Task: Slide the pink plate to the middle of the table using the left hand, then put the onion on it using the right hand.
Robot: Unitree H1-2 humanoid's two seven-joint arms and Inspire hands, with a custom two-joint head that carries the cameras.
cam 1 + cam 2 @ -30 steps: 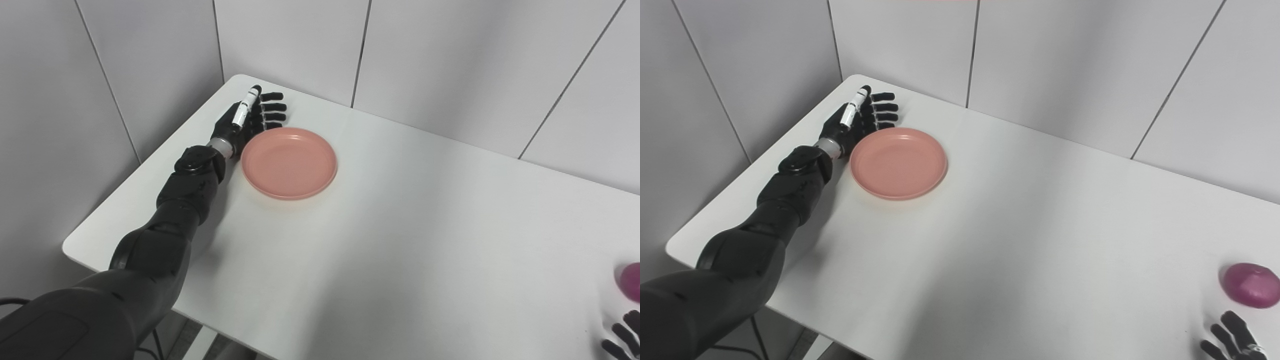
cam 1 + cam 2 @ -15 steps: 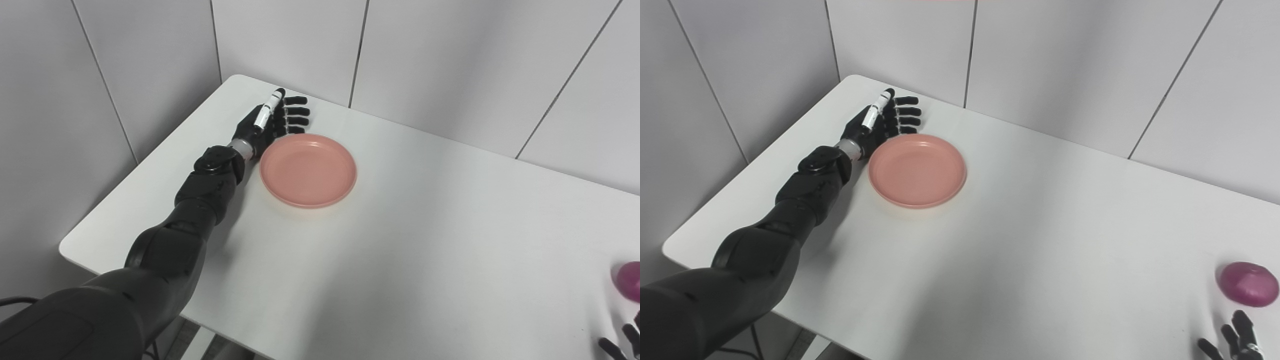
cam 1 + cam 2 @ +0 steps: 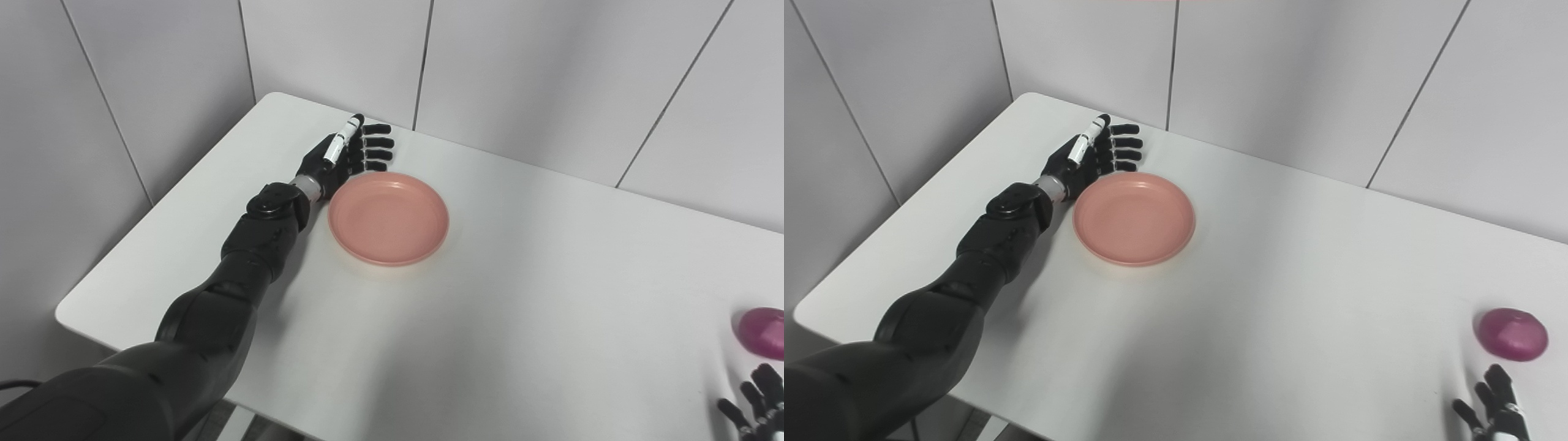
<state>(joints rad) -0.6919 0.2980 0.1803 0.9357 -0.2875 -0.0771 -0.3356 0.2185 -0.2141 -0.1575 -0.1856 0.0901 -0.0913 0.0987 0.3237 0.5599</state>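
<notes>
Left hand (image 3: 1093,156) open, flat against pink plate (image 3: 1134,217) rim: could ride over it. Right hand (image 3: 1494,407) spread, empty, just short of onion (image 3: 1513,334); could nudge it rolling.

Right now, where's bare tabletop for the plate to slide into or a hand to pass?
Widest bare stretch: between the pink plate and the onion, across the table middle. The near-left edge holds the left arm. Tight spots: left hand against the plate's far-left rim, right hand just before the onion.
</notes>
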